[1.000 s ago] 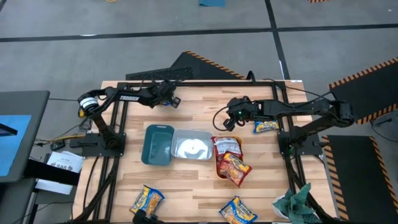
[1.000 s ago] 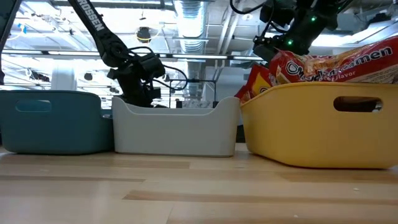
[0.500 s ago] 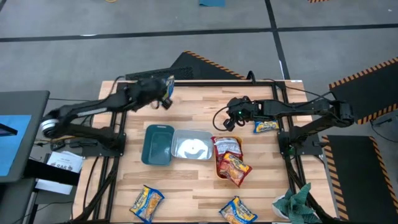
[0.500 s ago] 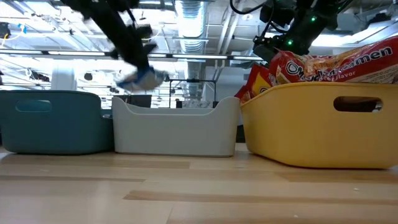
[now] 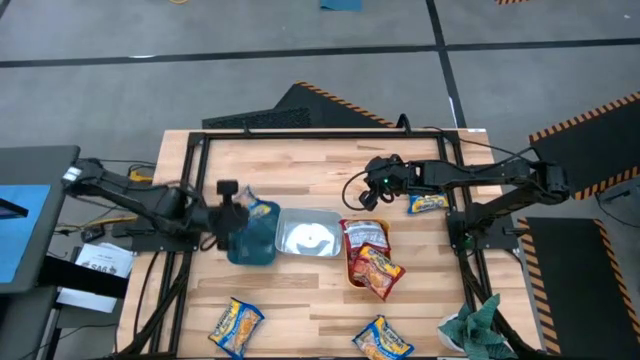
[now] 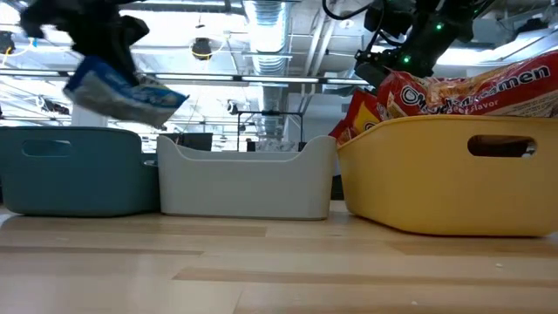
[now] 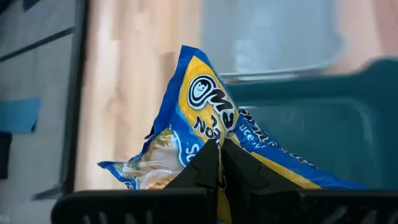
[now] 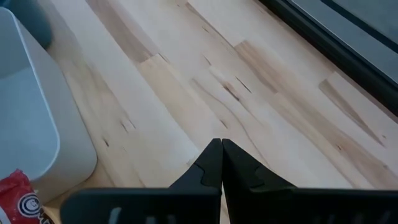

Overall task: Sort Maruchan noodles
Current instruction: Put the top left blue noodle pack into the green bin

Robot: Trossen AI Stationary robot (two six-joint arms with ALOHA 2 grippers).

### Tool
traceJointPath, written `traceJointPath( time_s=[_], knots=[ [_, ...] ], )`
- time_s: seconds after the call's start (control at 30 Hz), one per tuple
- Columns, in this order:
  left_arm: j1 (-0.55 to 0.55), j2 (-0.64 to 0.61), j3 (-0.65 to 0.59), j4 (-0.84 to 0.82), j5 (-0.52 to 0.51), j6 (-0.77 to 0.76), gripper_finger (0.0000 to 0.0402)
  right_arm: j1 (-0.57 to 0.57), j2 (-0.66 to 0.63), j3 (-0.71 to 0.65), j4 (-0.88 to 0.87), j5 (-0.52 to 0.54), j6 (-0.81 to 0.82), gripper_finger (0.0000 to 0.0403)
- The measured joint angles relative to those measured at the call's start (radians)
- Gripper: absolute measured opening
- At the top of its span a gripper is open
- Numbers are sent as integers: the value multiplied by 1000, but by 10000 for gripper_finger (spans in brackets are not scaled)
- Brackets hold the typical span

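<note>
**Left gripper holds a yellow-and-blue packet over the teal bin**

Taking the table as a clock face seen from above, the left gripper (image 5: 240, 212) sits at about nine o'clock, over the teal bin (image 5: 258, 248); its jaws are pinched on a yellow-and-blue noodle packet (image 7: 205, 140), which hangs above the bin's rim in the low view (image 6: 126, 92); the wrist view shows the two fingers (image 7: 208, 171) closed together on the packet's lower edge, with the bin's dark inside beyond it.

Just beside the teal bin, at the centre, stands the clear bin (image 5: 308, 233), touching it on one side and the yellow bin (image 5: 349, 272) on the other; the yellow bin holds red-orange packets (image 5: 366, 238), one (image 5: 380, 272) lying tilted over its near rim.

At seven o'clock a yellow-and-blue packet (image 5: 235, 325) lies on the bare wood; another (image 5: 383, 339) lies at five o'clock, near the table's edge.

The right gripper (image 5: 372, 195) hovers at about one o'clock, above the table just beyond the yellow bin; its jaws are pressed together on nothing, as its wrist view shows; a further yellow-and-blue packet (image 5: 427, 204) lies at two o'clock, near that arm.
</note>
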Motion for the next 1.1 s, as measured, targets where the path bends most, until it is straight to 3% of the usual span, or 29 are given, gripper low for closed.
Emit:
traceJointPath(
  time_s=[0.17, 0.47, 0.73, 1.1],
  knots=[
    [-89, 90, -7, 40, -62, 23, 0, 0, 0, 0, 34, 0, -2, 24],
    [-94, 245, -7, 32, -39, 332, 0, 0, 0, 0, 41, 0, -12, 24],
    [-85, 266, -7, 26, 62, 413, 0, 0, 0, 0, 36, 0, -12, 24],
    [-59, 266, -7, 85, 62, 497, 17, 0, 0, 0, 41, 0, -9, 24]
  ],
)
